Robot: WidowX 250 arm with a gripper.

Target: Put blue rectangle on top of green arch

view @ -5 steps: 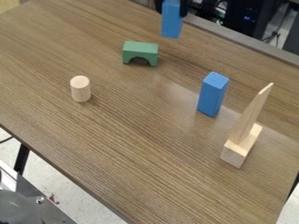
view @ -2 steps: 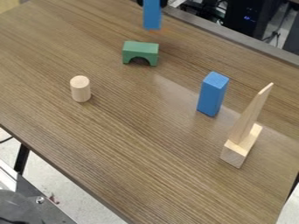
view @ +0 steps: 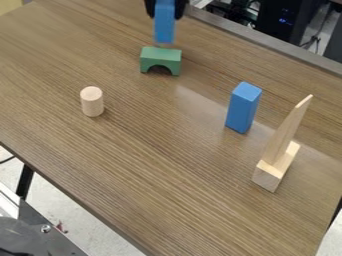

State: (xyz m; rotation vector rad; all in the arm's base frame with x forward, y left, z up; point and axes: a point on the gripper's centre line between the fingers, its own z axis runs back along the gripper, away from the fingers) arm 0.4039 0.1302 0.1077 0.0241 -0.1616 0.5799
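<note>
At top edge, one pincer [view: 165, 9] gripping one blue rectangle [view: 164, 25]; one green arch [view: 160, 56] nearby.

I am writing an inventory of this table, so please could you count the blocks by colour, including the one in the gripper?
Blue: 2 (held blue rectangular block in the black gripper; standing blue rectangular block)
Green: 1 (green arch block)
Pale wood: 3 (pale wooden cylinder; pale wooden rectangular block; thin pointed wooden piece)
Total: 6
</note>
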